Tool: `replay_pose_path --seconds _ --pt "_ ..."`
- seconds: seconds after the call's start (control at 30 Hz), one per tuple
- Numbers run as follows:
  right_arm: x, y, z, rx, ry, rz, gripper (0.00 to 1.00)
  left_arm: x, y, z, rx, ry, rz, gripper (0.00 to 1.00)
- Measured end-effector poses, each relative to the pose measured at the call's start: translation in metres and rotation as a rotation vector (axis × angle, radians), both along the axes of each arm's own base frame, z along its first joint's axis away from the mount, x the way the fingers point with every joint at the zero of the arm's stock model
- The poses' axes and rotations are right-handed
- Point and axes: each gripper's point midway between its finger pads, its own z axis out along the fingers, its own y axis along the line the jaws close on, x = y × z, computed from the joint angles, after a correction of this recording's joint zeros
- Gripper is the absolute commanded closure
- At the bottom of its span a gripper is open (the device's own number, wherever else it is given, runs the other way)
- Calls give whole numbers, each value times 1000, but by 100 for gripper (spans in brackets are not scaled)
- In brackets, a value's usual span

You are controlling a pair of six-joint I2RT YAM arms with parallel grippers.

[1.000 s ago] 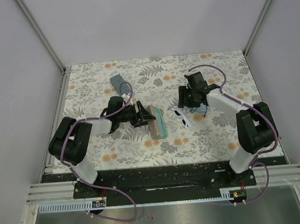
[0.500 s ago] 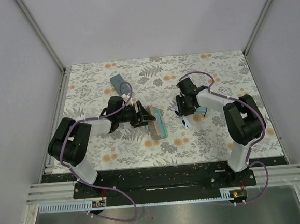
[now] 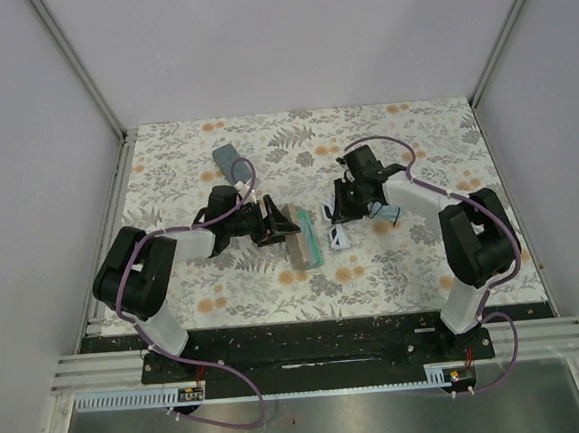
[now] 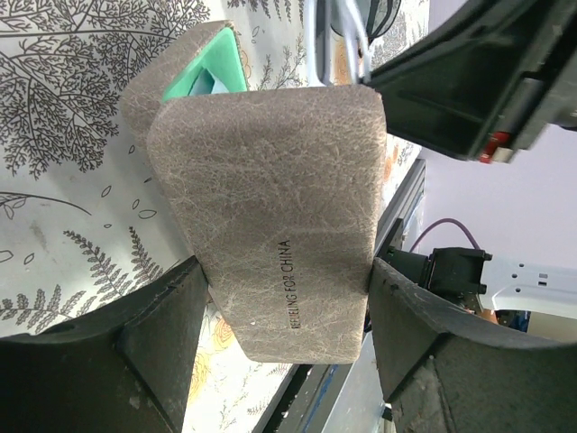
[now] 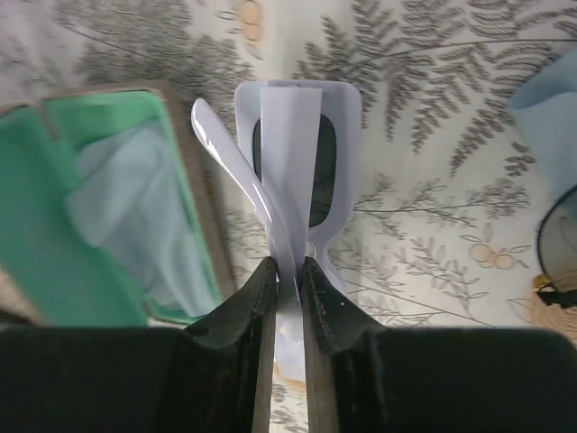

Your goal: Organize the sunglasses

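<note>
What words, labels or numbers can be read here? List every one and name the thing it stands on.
"FOR CHINA": stamped in dark letters on the tan case. One word stands before it, too blurred to read surely.
Coloured tag on the front rail: too small to read.
White sunglasses: no text shows.

Matt, grainy leather-like tan case [image 4: 270, 207]; glossy, smooth plastic white-framed glasses [image 5: 293, 117].

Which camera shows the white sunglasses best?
Right wrist: the white sunglasses sit close-up, pinched in the right claw. Top view shows a small white shape beside the open case; left wrist hardly shows them.
</note>
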Motion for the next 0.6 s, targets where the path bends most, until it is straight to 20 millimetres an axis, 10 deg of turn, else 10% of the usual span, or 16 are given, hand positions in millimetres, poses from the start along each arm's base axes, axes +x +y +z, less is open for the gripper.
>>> replay_pose_path --seconds 0.23,0.6 --pt "0 31 36 182 -35 7 96 3 -2 -3 -6 12 -9 60" --pt "-25 70 30 251 -3 55 97 5 -4 -2 -19 22 -10 60"
